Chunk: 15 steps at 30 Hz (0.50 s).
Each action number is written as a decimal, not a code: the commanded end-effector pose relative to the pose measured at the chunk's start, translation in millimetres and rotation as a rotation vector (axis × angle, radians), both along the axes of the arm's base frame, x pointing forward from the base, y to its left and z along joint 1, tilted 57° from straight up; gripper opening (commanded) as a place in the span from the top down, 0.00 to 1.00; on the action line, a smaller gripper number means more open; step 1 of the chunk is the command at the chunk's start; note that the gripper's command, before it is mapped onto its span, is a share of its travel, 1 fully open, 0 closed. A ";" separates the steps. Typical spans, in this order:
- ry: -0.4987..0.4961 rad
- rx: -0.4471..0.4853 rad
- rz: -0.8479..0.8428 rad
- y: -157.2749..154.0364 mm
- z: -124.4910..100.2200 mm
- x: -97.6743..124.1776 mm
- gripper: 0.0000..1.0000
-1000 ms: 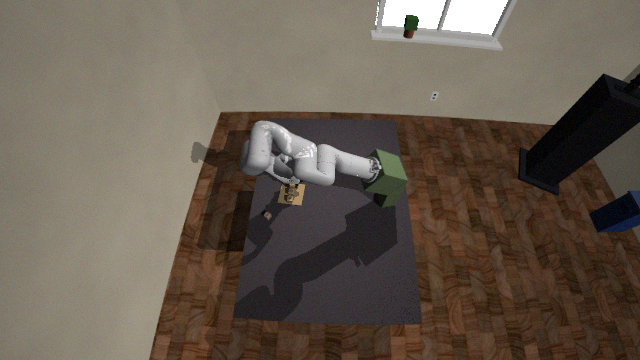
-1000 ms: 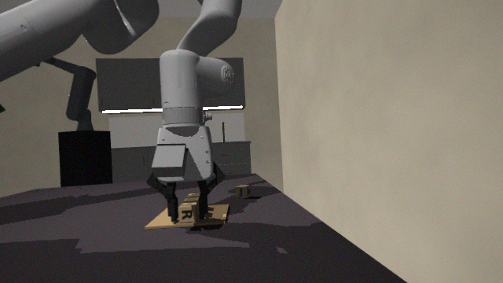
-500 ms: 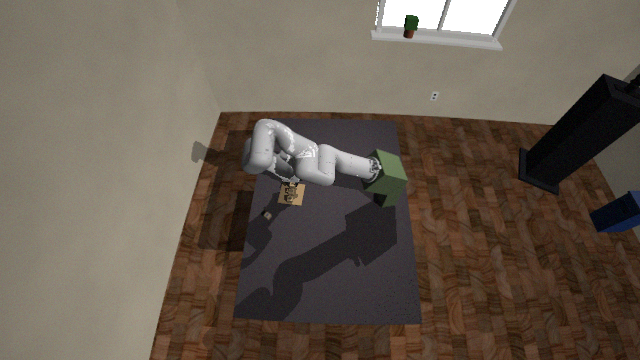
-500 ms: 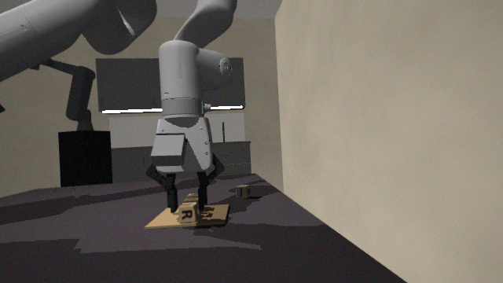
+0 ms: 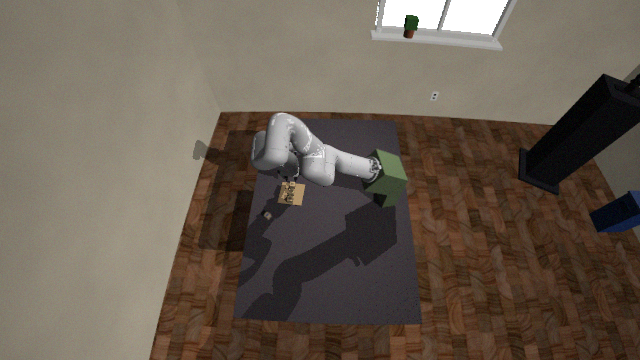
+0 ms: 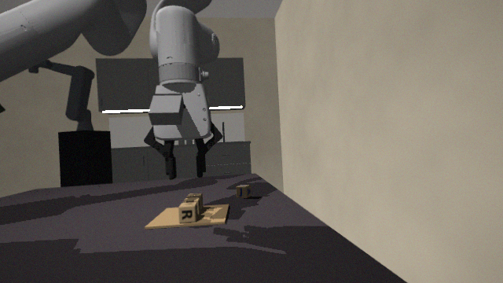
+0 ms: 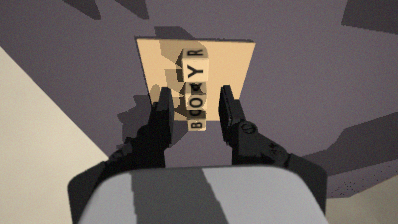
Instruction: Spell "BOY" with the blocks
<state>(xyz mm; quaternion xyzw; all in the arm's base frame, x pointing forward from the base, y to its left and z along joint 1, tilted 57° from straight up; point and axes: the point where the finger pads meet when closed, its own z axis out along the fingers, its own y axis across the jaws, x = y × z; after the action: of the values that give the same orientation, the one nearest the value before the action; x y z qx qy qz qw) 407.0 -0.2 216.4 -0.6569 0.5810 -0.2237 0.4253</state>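
Reading the exterior view from the left, the tan mat [image 6: 163, 221] lies flat on the dark tabletop [image 6: 98, 240]; across its middle stands a row of three blocks running away from the camera; further right and farther off, a fourth block [image 6: 244, 191] sits on the tabletop, well apart from the mat and plainly off it.

Seen from the wrist, the row's top faces show a Y block [image 7: 196, 123] nearest the camera, then an O block [image 7: 196, 100], then a B block [image 7: 196, 71] farthest, touching or nearly touching in a straight line; so the word appears complete and the placing looks done. One doubt remains: the B block sits right at the far edge of the mat, and I cannot tell whether it lies fully on it; whether the letters stand upright for a reader at the base is also hard to judge from here.

The claw [image 6: 185, 174] hangs high above the row, its jaws spread apart with nothing between them; the release therefore looks made. From the wrist the row lies straight below, framed between the two fingers, none of it touched; what seems left is only for everything to rest.
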 end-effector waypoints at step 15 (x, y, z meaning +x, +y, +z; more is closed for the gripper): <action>0.009 0.004 0.007 -3.8 8.5 -11.1 0.00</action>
<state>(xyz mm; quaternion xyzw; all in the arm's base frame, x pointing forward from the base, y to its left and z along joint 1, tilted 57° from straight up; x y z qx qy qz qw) 395.8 -3.7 224.1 -0.6593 0.5814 -0.2175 0.4243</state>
